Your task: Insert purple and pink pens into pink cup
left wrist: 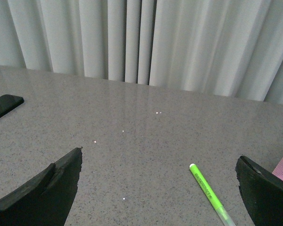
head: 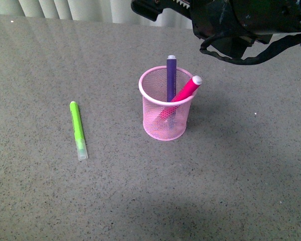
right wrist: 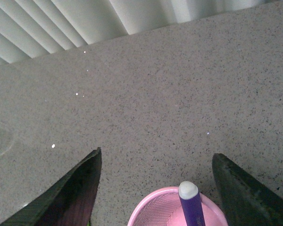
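Observation:
The pink cup [head: 158, 128] stands upright in the middle of the grey table. The purple pen [head: 171, 75] stands in it, nearly upright against the far rim. The pink pen [head: 189, 88] stands in it too, leaning right over the rim. My right gripper [right wrist: 155, 157] is open and empty above the cup; its wrist view shows the cup rim [right wrist: 148, 205] and the purple pen's tip [right wrist: 190, 200] between the jaws. My right arm [head: 231, 25] hangs above and behind the cup. My left gripper [left wrist: 160, 160] is open and empty above the table.
A lime green marker [head: 78, 128] lies flat on the table left of the cup, and it also shows in the left wrist view [left wrist: 206, 190]. A black flat object [left wrist: 4, 106] lies at the far left. Curtains hang behind the table's far edge.

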Robot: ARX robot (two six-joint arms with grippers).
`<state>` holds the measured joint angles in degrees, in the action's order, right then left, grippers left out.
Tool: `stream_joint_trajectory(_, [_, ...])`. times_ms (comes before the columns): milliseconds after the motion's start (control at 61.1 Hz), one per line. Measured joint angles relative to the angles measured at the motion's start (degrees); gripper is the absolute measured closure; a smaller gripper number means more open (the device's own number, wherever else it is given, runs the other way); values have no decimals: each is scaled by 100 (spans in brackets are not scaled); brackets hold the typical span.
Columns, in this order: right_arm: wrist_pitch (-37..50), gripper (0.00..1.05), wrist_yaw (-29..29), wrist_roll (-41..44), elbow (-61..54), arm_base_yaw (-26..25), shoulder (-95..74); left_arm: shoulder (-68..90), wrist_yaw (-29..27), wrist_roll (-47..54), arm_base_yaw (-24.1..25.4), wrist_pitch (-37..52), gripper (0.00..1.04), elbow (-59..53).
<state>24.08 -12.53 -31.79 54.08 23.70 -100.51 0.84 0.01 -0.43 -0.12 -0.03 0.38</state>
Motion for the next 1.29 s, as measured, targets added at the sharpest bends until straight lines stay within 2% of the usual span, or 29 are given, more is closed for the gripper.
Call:
stream_joint_trajectory(82, [-59, 7, 146, 149, 33, -129, 122, 0, 0, 0, 0, 0, 8, 0])
stream_joint_trajectory(229, [-245, 7, 356, 616, 116, -645, 503, 0, -2, 2, 0, 0, 8, 0])
stream_joint_trajectory(458, [-664, 7, 901, 1399, -271, -2260, 1473, 0, -2, 2, 0, 0, 8, 0])
stream_joint_trajectory(638, [-988, 7, 1447, 1676, -1325, -3554, 2428, 0, -2, 2, 0, 0, 8, 0])
stream_joint_trajectory(769, [-1360, 7, 1646, 1943, -2273, -4221, 3235, 0, 0, 2, 0, 0, 8, 0])
stream_joint_trajectory(933, [-1421, 8, 1733, 2109, -2680, -4306, 3488, 0, 0, 2, 0, 0, 8, 0])
stream_joint_trajectory(982, [59, 17, 2566, 2437, -3108, -4358, 3355, 0, -2, 2, 0, 0, 8, 0])
stream_joint_trajectory(998, [319, 19, 2664, 2529, -3198, -4354, 3344, 0, -2, 0, 0, 0, 8, 0])
stream_joint_trajectory(1015, [1036, 24, 2889, 2680, -3477, -4317, 3344, 0, -7, 0, 0, 2, 8, 0])
stream_joint_trajectory(1080, [2277, 38, 2931, 2911, -4046, -4092, 3571, 0, -2, 2, 0, 0, 8, 0])
stream_joint_trajectory(1146, [2472, 48, 2787, 3010, -4218, -3945, 3862, 0, 0, 2, 0, 0, 8, 0])
stream_joint_trajectory(1293, [2323, 71, 2476, 3086, -4546, -3657, 4413, 0, -2, 0, 0, 0, 8, 0])
